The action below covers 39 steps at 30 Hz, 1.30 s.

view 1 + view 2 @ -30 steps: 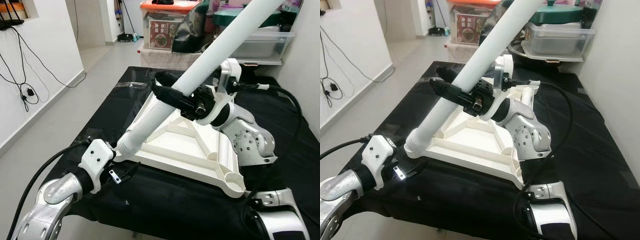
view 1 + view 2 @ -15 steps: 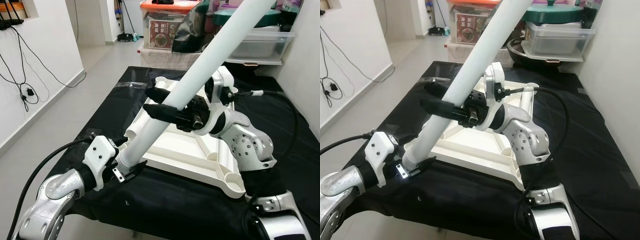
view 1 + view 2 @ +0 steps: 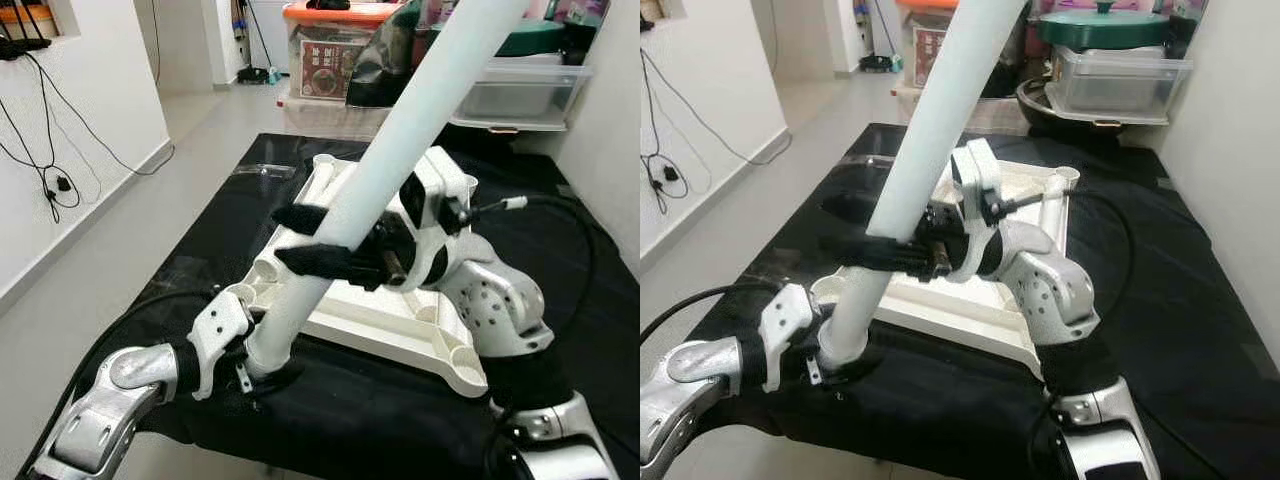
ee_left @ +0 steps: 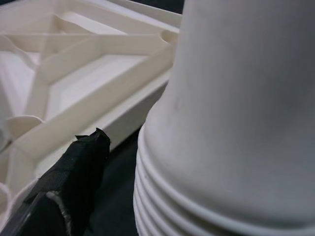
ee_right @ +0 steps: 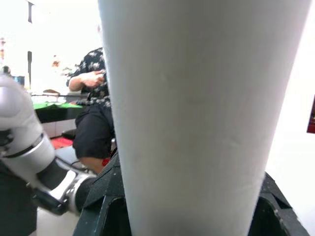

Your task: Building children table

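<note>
A long white table leg (image 3: 420,110) slants up from the front left. My right gripper (image 3: 316,238) is shut on the leg at mid-length, one black finger on each side. The leg's ribbed lower end (image 4: 197,196) rests on the black cloth just in front of the upturned white tabletop (image 3: 400,325). My left gripper (image 3: 256,366) is at that lower end; one black finger (image 4: 74,177) stands a small gap away from the ribs, and the leg hides the other finger. In the right wrist view the leg (image 5: 197,98) is very close.
The black-covered table (image 3: 380,420) drops off at its front and left edges to grey floor (image 3: 130,220). Storage boxes (image 3: 340,60) and a pot (image 3: 1100,25) stand behind it. Cables hang on the left wall. A seated person (image 5: 93,113) shows in the right wrist view.
The leg has swung steeper, and its lower end has slid off the tabletop's corner toward the front edge onto the cloth. My left gripper has closed in around that end.
</note>
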Motion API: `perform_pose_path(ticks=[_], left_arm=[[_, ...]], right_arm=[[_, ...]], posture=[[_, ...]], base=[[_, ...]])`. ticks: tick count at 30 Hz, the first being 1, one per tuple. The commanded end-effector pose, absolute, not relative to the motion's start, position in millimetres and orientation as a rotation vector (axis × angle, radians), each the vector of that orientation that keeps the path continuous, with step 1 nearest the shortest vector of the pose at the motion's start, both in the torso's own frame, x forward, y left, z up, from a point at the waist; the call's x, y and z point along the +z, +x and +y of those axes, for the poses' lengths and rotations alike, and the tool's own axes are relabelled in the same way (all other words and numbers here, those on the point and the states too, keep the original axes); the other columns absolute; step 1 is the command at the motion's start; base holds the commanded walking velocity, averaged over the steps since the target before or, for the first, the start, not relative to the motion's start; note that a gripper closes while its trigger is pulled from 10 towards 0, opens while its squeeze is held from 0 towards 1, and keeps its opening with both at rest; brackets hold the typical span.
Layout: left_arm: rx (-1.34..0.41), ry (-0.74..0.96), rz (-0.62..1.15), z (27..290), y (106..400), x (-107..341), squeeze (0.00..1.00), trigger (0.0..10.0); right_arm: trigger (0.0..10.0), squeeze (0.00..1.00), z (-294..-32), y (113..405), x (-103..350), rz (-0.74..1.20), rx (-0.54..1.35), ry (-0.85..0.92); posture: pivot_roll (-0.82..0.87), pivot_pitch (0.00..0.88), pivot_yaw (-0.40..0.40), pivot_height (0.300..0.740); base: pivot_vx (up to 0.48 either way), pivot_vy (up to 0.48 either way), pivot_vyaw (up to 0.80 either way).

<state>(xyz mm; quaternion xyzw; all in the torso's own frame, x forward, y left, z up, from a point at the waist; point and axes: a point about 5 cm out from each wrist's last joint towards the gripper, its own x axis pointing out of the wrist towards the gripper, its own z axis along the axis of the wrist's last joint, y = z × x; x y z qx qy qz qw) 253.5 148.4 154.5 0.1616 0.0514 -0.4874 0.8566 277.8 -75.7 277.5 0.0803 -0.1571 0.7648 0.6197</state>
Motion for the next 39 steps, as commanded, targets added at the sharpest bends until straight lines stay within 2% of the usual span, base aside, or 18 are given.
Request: perform_pose_path(ticks=[1,4,16,17,18,19,20,29,37,38,39], left_arm=[[-1.022,0.413,0.102,151.8,258.2,159.8,0.00,10.0],[-1.057,0.491,0.070,145.8,263.1,168.6,0.00,10.0],[-1.058,0.497,-0.017,128.9,267.0,175.7,0.00,9.8],[-1.053,0.489,-0.024,127.8,266.2,174.6,0.00,6.6],[-1.053,0.489,-0.024,127.8,266.2,174.6,0.00,6.6],[-1.047,0.474,-0.033,126.9,265.6,174.0,0.00,1.5],[-1.048,0.459,-0.042,126.1,264.9,173.7,0.00,0.0],[-0.996,0.390,-0.073,128.3,264.6,173.8,0.00,0.0],[-0.941,0.408,-0.060,131.9,268.3,170.9,0.00,0.0],[-0.925,0.413,-0.059,134.1,268.8,170.9,0.00,10.0],[-0.925,0.413,-0.059,134.1,268.8,170.9,0.00,10.0]], right_arm=[[0.0,0.00,-69.7,268.4,275.6,-0.343,1.849,0.189],[0.0,0.00,-65.4,266.5,270.8,-0.309,1.865,0.157],[0.0,0.00,-54.4,264.5,265.3,-0.288,1.856,0.124],[0.0,0.00,-54.1,264.6,265.4,-0.288,1.855,0.127],[0.0,0.00,-54.1,264.6,265.4,-0.288,1.855,0.127],[0.0,0.00,-54.0,264.8,265.7,-0.289,1.852,0.128],[0.0,0.00,-54.0,265.2,266.0,-0.290,1.849,0.129],[0.0,0.00,-57.6,270.0,270.7,-0.326,1.790,0.142],[0.0,0.00,-59.3,278.5,270.3,-0.319,1.669,0.173],[10.0,0.00,-58.4,284.2,267.7,-0.288,1.603,0.182],[10.0,0.00,-58.4,284.2,267.7,-0.288,1.603,0.182]], posture=[[0.11,0.000,-0.039,0.740],[0.11,0.000,-0.038,0.740],[0.10,0.000,-0.042,0.740],[0.10,0.000,-0.042,0.740],[0.10,0.000,-0.042,0.740],[0.10,0.000,-0.042,0.740],[0.10,0.000,-0.045,0.740],[0.10,0.000,-0.040,0.740],[0.10,0.000,-0.045,0.740],[0.09,0.000,-0.042,0.740],[0.09,0.000,-0.042,0.740]], base=[[0.000,0.000,0.00],[0.000,0.000,0.00],[0.000,0.000,0.00],[0.000,0.000,0.00],[0.000,0.000,0.00],[0.000,0.000,0.00],[0.000,0.000,0.00],[0.000,0.000,0.00],[0.000,0.000,0.00],[0.000,0.000,0.00],[0.000,0.000,0.00]])
